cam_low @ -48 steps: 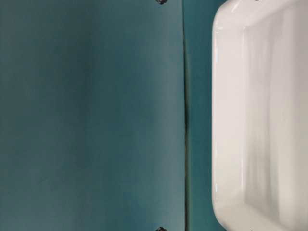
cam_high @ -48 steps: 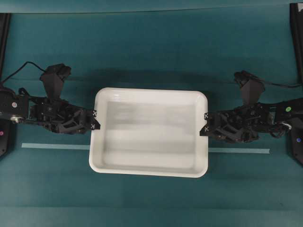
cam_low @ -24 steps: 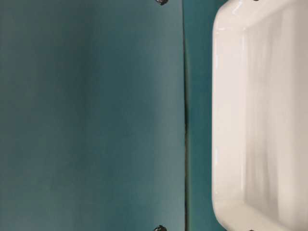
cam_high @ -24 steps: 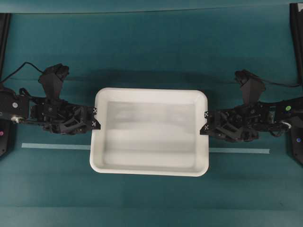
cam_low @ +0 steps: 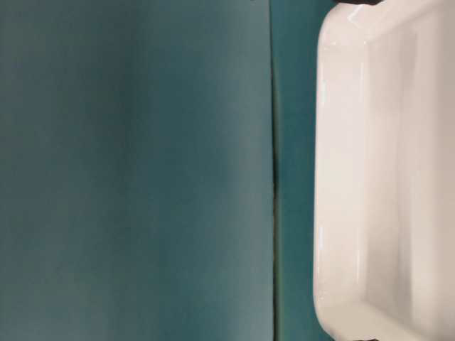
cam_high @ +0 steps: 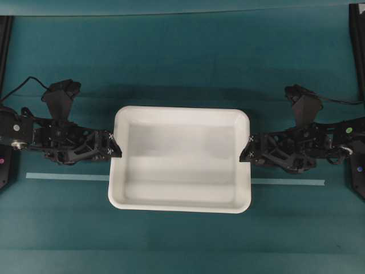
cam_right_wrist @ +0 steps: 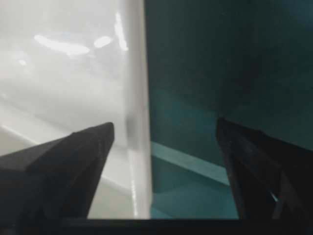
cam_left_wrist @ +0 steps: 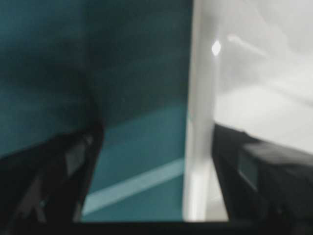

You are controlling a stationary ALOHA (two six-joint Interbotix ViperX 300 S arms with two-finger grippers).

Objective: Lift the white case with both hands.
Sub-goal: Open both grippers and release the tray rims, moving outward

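We see the left tool (cam_high: 114, 149) and right tool (cam_high: 246, 153) both open, each straddling a white case (cam_high: 180, 160) rim.

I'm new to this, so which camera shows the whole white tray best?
The overhead view: it shows the white case complete, all four corners, between both end effectors. The table-level view catches only one end, cropped. Each wrist view shows just a blurry stretch of rim between open fingers.

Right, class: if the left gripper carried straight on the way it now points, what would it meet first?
The left gripper points across at the large shallow white plastic tray. Its open fingers already straddle the tray's left rim, one inside, one outside, so that rim would probably be met first. Depth is unclear.
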